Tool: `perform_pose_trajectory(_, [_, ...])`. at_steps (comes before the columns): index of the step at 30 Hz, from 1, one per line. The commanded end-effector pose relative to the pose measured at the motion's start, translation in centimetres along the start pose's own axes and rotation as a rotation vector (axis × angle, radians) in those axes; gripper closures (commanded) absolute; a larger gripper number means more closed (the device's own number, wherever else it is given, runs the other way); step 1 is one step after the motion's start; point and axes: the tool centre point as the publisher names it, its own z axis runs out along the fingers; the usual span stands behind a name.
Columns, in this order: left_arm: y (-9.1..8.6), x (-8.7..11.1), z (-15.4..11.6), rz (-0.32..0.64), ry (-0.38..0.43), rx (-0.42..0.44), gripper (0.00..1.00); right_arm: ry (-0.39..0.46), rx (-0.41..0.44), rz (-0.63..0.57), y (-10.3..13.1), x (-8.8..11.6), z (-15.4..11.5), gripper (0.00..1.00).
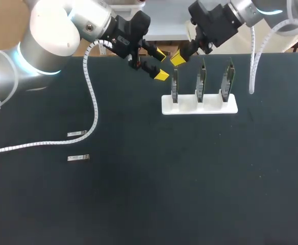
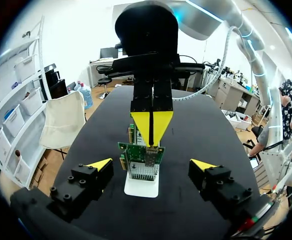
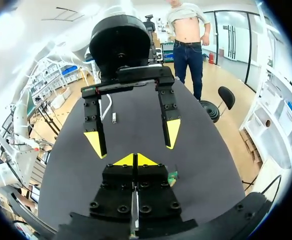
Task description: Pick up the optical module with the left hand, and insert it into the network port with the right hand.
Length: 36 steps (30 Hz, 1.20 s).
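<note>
Two small silver optical modules [image 1: 77,134] [image 1: 78,158] lie on the black table at the left, far from both grippers. A white rack [image 1: 200,104] holds three upright green network cards [image 1: 175,84]. My left gripper [image 1: 160,64] hangs open just left of the leftmost card, nothing between its fingers. In the left wrist view that card [image 2: 142,160] stands ahead of the open left gripper [image 2: 151,164]. My right gripper [image 1: 178,58] is shut, its yellow tips [image 2: 151,127] pointing down at the card's top edge. I see nothing held between them.
The rack's white base [image 2: 141,187] sits on the black table [image 1: 190,178]. White coiled cables hang from both arms; the left one [image 1: 92,97] drapes over the table near the modules.
</note>
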Motion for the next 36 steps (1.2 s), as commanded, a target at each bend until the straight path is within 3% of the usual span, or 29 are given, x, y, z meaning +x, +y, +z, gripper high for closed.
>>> perform_pose_trajectory(1, [0.1, -0.1, 0.0, -0.001, 0.005, 0.003, 0.0, -0.039, -0.013, -0.008, -0.1, -0.3, -1.3, 1.0])
perform_pose_trajectory(8, [0.1, -0.1, 0.0, -0.001, 0.005, 0.003, 0.0, -0.066, -0.005, -0.023, 0.0, -0.1, -4.4, 1.0])
perform_pose_trajectory(15, [0.1, -0.1, 0.0, -0.001, 0.005, 0.003, 0.0, -0.047, 0.027, 0.002, -0.2, 2.2, -7.4, 1.0])
perform_pose_trajectory(36, [0.1, -0.1, 0.0, -0.001, 0.005, 0.003, 0.0, 0.027, 0.018, 0.019, -0.5, 6.0, -9.4, 1.0])
